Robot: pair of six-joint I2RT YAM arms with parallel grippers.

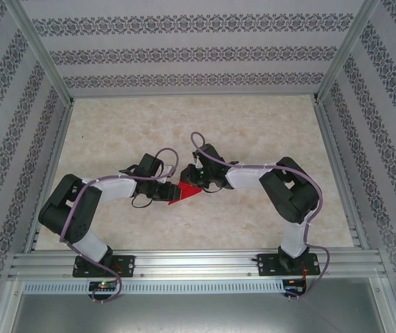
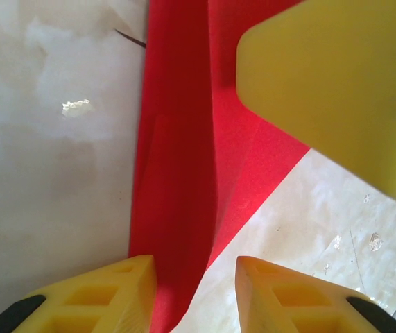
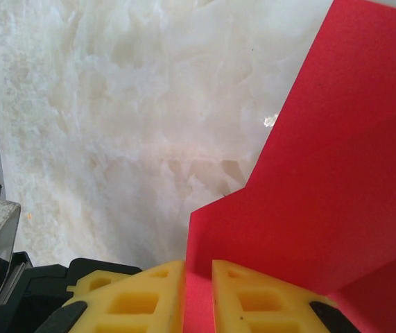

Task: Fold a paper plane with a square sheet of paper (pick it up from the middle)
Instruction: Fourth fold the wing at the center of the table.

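The bright red sheet of paper (image 1: 184, 192) is folded into a narrow pointed wedge, close to a paper plane's shape, and sits between the two grippers at mid-table. My right gripper (image 3: 198, 263) is slightly open around a flap of the paper (image 3: 336, 173), which stands up to the right of its fingers. My left gripper (image 2: 194, 260) is open, and the paper (image 2: 177, 173) with its long centre crease runs between the jaws, close against the left finger. One yellow finger of the right gripper (image 2: 336, 90) presses on the paper's far right part. In the top view the left gripper (image 1: 170, 192) and right gripper (image 1: 196, 182) nearly meet.
The marble-patterned table (image 1: 114, 139) is boxed in by patterned walls and an aluminium frame (image 1: 333, 139). A metal rail (image 1: 198, 263) carrying both arm bases runs along the near edge. Purple cables loop over both arms.
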